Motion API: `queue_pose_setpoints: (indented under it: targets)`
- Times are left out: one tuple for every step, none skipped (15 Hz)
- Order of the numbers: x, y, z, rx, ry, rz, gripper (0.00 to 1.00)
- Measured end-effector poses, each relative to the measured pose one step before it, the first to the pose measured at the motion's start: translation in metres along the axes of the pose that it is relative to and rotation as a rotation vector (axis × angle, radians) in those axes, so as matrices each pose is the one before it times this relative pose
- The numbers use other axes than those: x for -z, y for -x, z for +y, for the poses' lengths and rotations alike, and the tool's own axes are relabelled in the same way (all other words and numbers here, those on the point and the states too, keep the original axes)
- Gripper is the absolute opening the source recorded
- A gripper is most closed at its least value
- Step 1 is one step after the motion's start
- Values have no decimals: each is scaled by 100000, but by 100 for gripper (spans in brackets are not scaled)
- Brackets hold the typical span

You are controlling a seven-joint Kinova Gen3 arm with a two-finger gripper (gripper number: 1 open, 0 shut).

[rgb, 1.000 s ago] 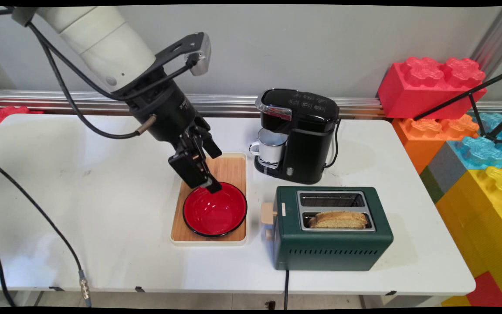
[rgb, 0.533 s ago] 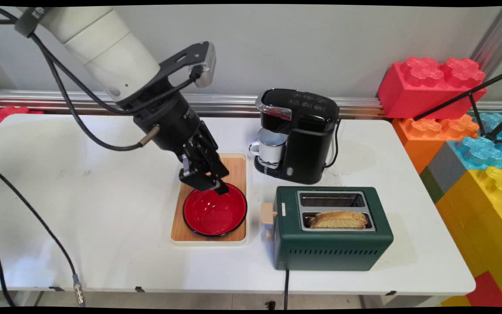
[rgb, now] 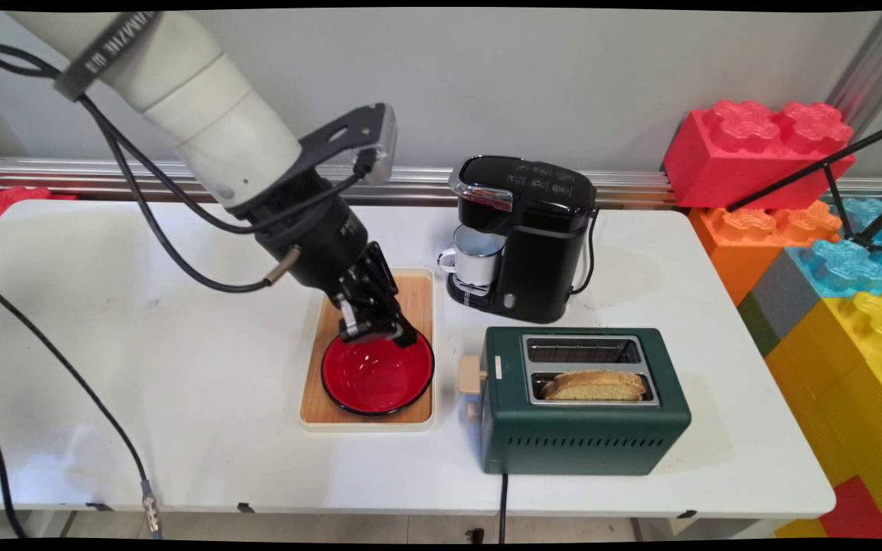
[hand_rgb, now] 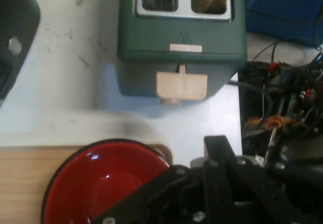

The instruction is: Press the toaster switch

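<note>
I read the gripper (rgb: 378,334) at the far rim of the red bowl (rgb: 368,379), with the arm coming down to it at a slant from the upper left. Jaw state: I cannot tell from either view whether they are spread, pressed together or pinching the rim, since the black linkage hides the tips. In the hand view the linkage fills the lower right and overlaps the edge of the bowl (hand_rgb: 96,183). The bowl sits upright and empty on the near half of a wooden board (rgb: 414,297), which lies flat near the middle of the white table (rgb: 181,367). The bowl appears to rest on the board and not to be lifted. To the right of the board stands a green toaster (rgb: 583,436), apart from it, with a slice of bread (rgb: 594,385) in its near slot and its far slot empty. Its beige lever (hand_rgb: 181,85) faces the board. Behind the toaster stands a black coffee maker (rgb: 537,252) with a white mug (rgb: 475,264) under its spout. Large coloured blocks (rgb: 762,141) are stacked past the table's right end.
</note>
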Motion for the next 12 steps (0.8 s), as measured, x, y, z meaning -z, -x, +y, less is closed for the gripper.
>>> queue_pose_setpoints:
  targets:
    - [-543,-116,27,-91,121,365,0]
    - [-521,-102,15,-130,25,358,0]
    - [-546,-84,-23,-113,-60,255,0]
    - [-472,-62,-8,-107,-48,245,0]
    - [-539,-93,-40,-197,-154,356,0]
    - [-507,-95,-51,-279,-213,344,0]
    - [-416,-58,-62,-227,-292,266,0]
    - [-459,-51,-68,-289,-341,282,0]
    - [-447,-46,-65,-229,-311,248,0]
    - [-379,-44,-59,-330,-283,233,0]
    - [-248,-15,-41,-207,-198,145,0]
    - [-411,-4,-67,-310,-356,202,0]
